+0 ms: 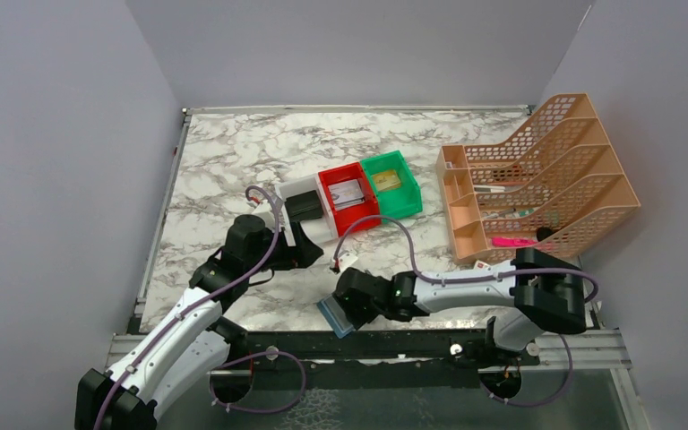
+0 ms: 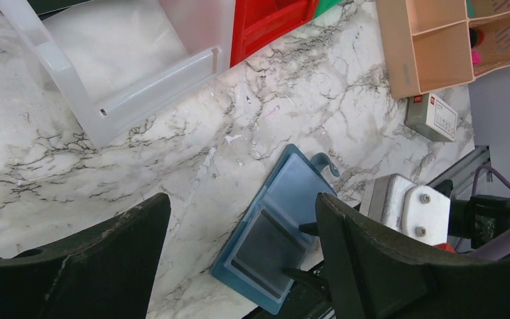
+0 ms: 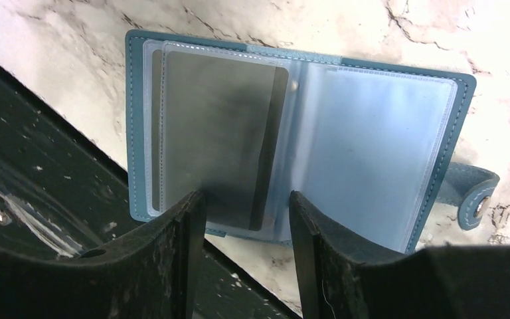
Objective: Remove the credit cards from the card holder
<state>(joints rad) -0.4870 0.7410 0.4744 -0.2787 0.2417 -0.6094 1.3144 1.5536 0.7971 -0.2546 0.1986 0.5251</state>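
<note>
Card holder [image 3: 372, 133] lies opened flat at the worktop's [image 1: 233, 161] near edge, beside the black rail [image 3: 40, 166]. It looks light and floppy, with slick clear sleeves. A stiff dark card [image 3: 219, 133] sits in one sleeve, and its edge nearest the fingers seems the likeliest pinch point, though which side the sleeve opens I cannot tell. Right gripper [image 3: 247, 199] hovers there, jaws half apart, gripping nothing. Farther in, left gripper [image 2: 239, 206] gapes wide and empty; it could pin the snap tab [image 3: 475, 193] side.

I see three small bins in a row mid-table: a white bin [image 1: 296, 189] on the left holding a black wallet [image 1: 304, 208], then a red bin [image 1: 359, 224], then a green bin [image 1: 403, 208]. A peach mesh organizer [image 1: 582, 193] stands at the right, with a small white box [image 2: 431, 116] just near of it.
</note>
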